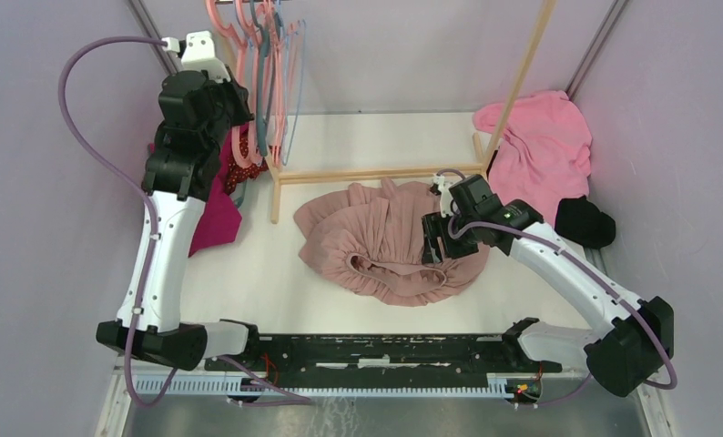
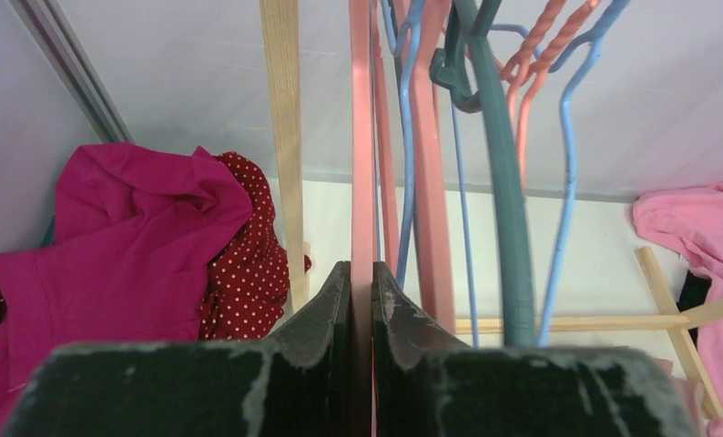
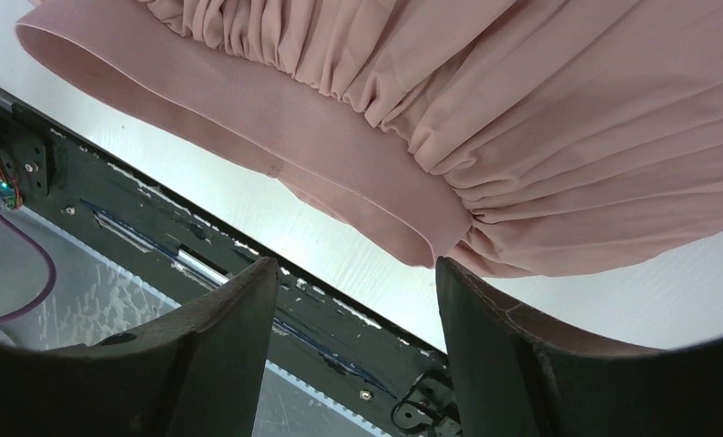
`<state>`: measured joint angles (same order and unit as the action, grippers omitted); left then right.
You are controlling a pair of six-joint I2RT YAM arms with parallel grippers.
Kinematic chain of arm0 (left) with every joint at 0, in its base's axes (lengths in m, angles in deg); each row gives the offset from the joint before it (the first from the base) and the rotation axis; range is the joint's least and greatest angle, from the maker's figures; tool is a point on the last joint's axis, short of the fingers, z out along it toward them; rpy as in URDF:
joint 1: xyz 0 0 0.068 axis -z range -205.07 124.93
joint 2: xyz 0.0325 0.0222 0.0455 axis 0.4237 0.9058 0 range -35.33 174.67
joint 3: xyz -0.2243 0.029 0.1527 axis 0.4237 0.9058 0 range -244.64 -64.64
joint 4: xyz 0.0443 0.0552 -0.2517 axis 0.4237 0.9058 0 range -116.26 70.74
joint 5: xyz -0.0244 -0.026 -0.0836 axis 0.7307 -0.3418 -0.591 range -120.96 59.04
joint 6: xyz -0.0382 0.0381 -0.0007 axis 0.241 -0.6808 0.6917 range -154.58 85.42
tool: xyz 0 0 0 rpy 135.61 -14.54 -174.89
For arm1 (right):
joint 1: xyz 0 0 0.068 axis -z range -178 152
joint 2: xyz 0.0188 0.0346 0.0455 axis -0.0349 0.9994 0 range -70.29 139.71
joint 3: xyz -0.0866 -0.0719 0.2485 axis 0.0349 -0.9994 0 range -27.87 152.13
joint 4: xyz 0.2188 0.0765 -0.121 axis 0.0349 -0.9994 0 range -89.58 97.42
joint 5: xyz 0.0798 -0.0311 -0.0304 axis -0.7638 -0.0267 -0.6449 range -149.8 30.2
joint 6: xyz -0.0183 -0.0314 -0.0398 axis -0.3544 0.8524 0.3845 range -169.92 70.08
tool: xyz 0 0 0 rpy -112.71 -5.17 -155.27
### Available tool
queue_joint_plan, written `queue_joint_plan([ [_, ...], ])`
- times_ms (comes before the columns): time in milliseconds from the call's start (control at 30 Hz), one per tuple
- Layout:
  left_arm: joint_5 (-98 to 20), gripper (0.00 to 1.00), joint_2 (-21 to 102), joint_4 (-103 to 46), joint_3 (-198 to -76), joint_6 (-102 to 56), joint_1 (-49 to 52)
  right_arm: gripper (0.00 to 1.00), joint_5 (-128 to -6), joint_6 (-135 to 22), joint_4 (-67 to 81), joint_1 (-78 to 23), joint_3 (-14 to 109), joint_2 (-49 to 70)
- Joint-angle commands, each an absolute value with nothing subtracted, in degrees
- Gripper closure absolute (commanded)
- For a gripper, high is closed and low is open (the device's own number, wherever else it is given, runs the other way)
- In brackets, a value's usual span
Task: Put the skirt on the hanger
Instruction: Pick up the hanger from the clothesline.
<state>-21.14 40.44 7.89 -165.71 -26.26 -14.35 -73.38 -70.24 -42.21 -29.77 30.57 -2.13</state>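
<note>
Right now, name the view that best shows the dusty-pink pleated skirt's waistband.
Right wrist: the waistband runs close up above the open right gripper. Top external shows it small; left wrist faces coloured plastic hangers instead.

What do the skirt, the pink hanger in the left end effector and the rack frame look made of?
skirt: thin soft fabric, matte dusty pink, fine gathers below a smooth waistband.
pink hanger: probably plastic; smooth, faint sheen, flat moulded bar.
rack frame: bare light wood, visible grain, square section.
</note>
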Motion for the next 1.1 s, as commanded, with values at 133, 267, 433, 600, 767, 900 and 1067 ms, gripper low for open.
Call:
queue_joint_plan([
  [133,-20.7,0.97,36.4,-20.7,-150.5,-30.2,-14.5,0.30,-74.7,-70.0,-37.9,-29.8,28.9,-0.8],
  [267,-20.9,0.97,36.7,-27.5,-146.6,-30.5,-14.4,0.30,-74.9,-69.4,-36.7,-29.9,28.4,0.9],
  [433,-21.0,0.97,36.7,-35.1,-143.7,-31.1,-14.4,0.30,-75.2,-69.1,-35.3,-29.8,28.1,2.4],
  [600,-21.0,0.97,35.9,-40.3,-140.7,-31.4,-14.3,0.30,-75.5,-68.9,-34.6,-29.8,28.1,3.2],
  [767,-20.3,0.97,33.9,-43.6,-137.6,-31.2,-14.3,0.30,-75.6,-69.0,-34.3,-29.9,28.1,3.9],
  [900,-20.4,0.97,31.7,-44.9,-135.5,-31.2,-14.2,0.30,-75.6,-69.0,-34.1,-29.8,28.1,4.0],
  [1067,-21.2,0.97,30.8,-46.9,-133.8,-31.1,-14.2,0.30,-75.7,-68.9,-34.2,-29.9,28.0,3.9],
])
